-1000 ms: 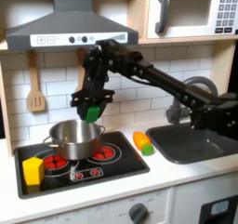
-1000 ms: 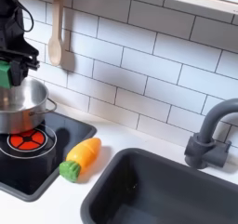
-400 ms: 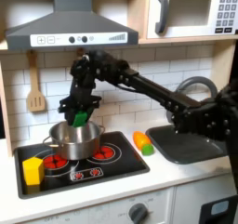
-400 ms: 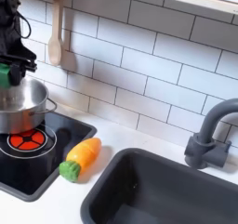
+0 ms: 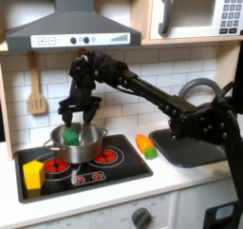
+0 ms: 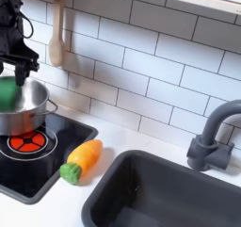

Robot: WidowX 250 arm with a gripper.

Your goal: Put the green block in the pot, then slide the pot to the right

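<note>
Hovering over the pot, the gripper has its fingers spread wide with nothing between them, and the green block sits just below the fingertips, at the pot's mouth. In the second exterior view the same green shape shows at the rim, blurred, so I cannot tell whether it is resting inside or balanced on the edge.

That uncertainty is the main risk. If the block is perched on the rim, any nudge from the fingers could tip it out onto the stovetop below the gripper (the red burner rings lie right beside the pot).

The slide carries its own hazards: pushing too high on the steel wall could tilt the light pot rather than move it, and the toy carrot, lying beyond the pot toward the sink, could get in its way.
</note>
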